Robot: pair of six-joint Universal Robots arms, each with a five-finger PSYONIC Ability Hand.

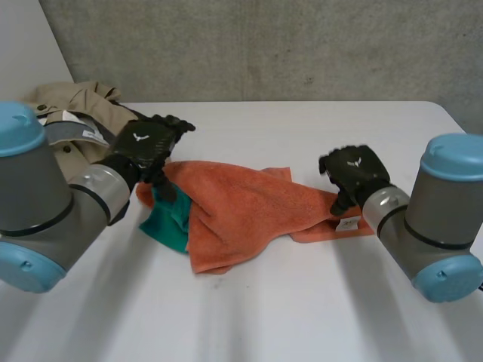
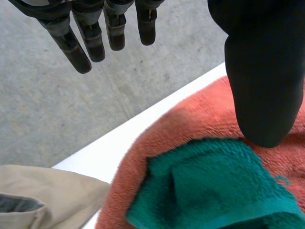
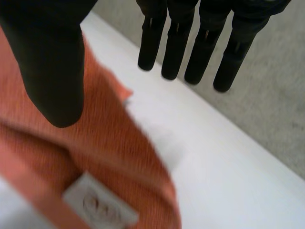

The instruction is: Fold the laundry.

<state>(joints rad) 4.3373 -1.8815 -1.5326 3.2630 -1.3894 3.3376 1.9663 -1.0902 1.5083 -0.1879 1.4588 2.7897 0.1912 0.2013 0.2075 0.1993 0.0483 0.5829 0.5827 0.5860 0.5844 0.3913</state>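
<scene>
A crumpled orange towel (image 1: 241, 211) lies across the middle of the white table (image 1: 302, 302). A teal cloth (image 1: 170, 222) lies at its left end, partly under it. My left hand (image 1: 147, 143) hovers over that left end, open, with straight fingers (image 2: 86, 43) and the thumb (image 2: 264, 86) above the orange towel (image 2: 190, 124) and teal cloth (image 2: 214, 191). My right hand (image 1: 355, 172) is over the towel's right end, open. Its fingers (image 3: 190, 52) reach past the towel's edge over bare table, and its thumb (image 3: 52, 71) is above the orange towel (image 3: 109, 162) near a white label (image 3: 100, 205).
A beige garment (image 1: 75, 113) is heaped at the table's back left corner, just behind my left hand, and its edge (image 2: 43, 195) lies beside the towel. A grey concrete wall (image 1: 264, 45) runs behind the table. Bare tabletop lies in front of the towel.
</scene>
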